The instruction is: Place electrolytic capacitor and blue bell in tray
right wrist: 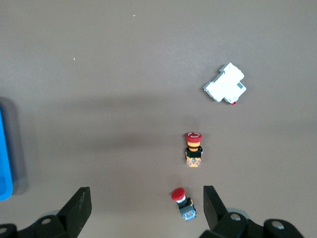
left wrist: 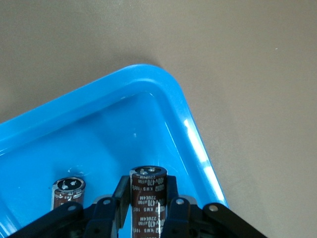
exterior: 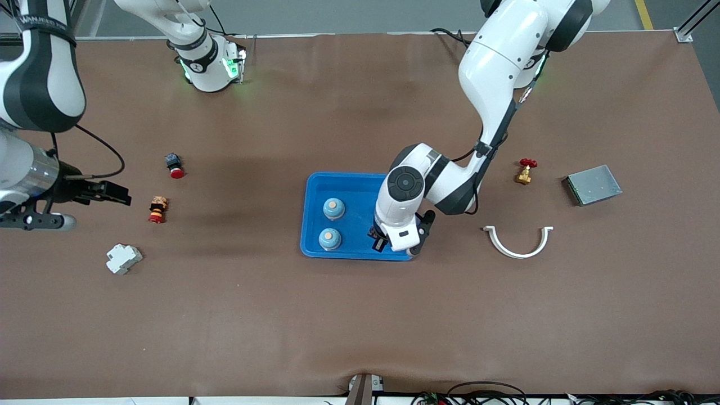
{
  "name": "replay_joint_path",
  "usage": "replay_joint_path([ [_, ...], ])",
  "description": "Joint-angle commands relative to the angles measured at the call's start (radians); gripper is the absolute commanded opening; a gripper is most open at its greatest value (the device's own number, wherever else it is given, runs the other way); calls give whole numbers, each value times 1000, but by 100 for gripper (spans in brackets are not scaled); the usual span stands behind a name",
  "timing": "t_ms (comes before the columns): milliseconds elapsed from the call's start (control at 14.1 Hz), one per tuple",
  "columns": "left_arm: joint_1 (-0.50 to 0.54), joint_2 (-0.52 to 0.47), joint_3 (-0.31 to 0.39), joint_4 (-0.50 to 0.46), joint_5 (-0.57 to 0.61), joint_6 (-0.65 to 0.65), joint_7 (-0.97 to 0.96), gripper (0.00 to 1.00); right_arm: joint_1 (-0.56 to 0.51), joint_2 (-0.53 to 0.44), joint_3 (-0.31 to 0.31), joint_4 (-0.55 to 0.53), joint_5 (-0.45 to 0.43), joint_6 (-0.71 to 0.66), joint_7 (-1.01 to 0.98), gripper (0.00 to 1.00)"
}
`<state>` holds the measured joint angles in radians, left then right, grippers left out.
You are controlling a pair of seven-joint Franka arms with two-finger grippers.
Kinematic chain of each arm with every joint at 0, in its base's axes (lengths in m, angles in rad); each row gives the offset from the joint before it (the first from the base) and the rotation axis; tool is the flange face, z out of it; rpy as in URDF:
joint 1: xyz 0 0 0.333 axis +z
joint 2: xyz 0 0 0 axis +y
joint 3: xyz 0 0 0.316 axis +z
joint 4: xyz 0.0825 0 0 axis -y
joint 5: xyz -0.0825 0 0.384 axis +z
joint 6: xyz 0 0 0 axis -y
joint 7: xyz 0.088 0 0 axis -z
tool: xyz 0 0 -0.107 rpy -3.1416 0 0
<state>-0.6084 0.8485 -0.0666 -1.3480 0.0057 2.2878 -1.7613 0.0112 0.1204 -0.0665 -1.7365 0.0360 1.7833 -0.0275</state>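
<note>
The bright blue tray (exterior: 315, 181) lies mid-table with two blue bells (exterior: 333, 208) (exterior: 329, 239) standing in it. My left gripper (left wrist: 147, 201) hangs low over the tray's corner (left wrist: 148, 74) at the left arm's end, shut on a dark brown electrolytic capacitor (left wrist: 147, 186) held upright between its pads. A second capacitor (left wrist: 68, 191) stands on the tray floor beside it. In the front view the left hand (exterior: 399, 225) covers that corner. My right gripper (right wrist: 143, 203) hovers open over bare table at the right arm's end, with nothing between its fingers.
Two red push buttons (exterior: 175, 165) (exterior: 158, 209) and a white breaker (exterior: 123, 258) lie toward the right arm's end. A brass valve with a red handle (exterior: 525, 171), a grey metal box (exterior: 593, 184) and a white curved clip (exterior: 518, 243) lie toward the left arm's end.
</note>
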Motion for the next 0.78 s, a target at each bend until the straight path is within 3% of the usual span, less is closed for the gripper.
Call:
replay_joint_path([
  [0,-14,-2,16,-5,8,-2,-21,0,-13,-108,22,-90,-8,-1,-11,100],
  [354,-14,9,16,-5,10,-11,-20,0,-8,-191,40,-101,-8,-59,35,100],
  [425,-14,7,16,-5,10,-11,-20,5,-17,-202,60,-101,-8,-76,38,100],
  [496,-14,7,16,-3,10,-10,-18,23,-22,-217,63,-101,-4,-93,41,100],
  [567,-14,7,16,-3,10,-10,-18,64,-22,-229,66,-101,-4,-100,49,100],
  [638,-14,7,16,-5,16,-11,-18,98,-23,-238,68,-101,-2,-111,54,100],
  [709,-16,7,16,-5,31,-11,-18,100,-30,-240,68,-101,-1,-117,54,100],
])
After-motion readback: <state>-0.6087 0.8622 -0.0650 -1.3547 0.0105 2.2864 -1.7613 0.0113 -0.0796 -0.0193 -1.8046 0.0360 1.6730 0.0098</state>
